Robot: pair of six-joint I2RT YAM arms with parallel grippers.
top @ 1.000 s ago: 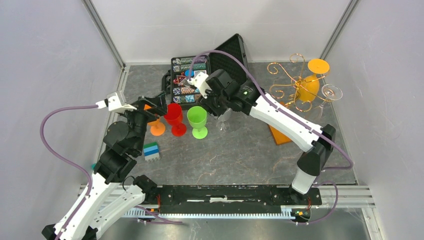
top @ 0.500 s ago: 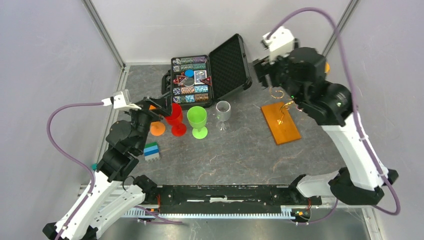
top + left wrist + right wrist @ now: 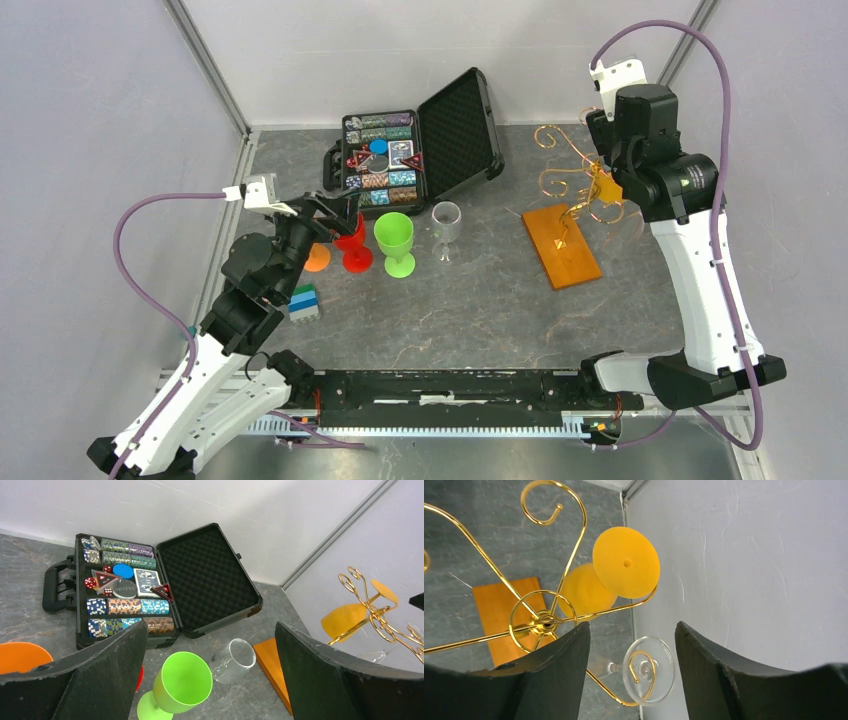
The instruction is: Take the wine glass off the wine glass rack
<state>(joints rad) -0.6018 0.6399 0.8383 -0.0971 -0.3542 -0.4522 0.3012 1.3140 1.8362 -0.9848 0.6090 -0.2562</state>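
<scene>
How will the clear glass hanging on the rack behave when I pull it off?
The clear wine glass looks thin and smooth, so probably fragile and slippery in the jaws. Its foot hangs in a curl of the wine glass rack; pulled crooked, it may snag and tip that wire stand.

Grey marbled tabletop (image 3: 470,310), plain pale panel walls (image 3: 400,50) on three sides, slim aluminium corner posts (image 3: 205,62), soft even light

rack (image 3: 545,625): glossy gold wire (base (image 3: 499,615) matt, wood-like); clear glass (image 3: 661,672): smooth, transparent; yellow glass (image 3: 625,562): matt plastic
</scene>
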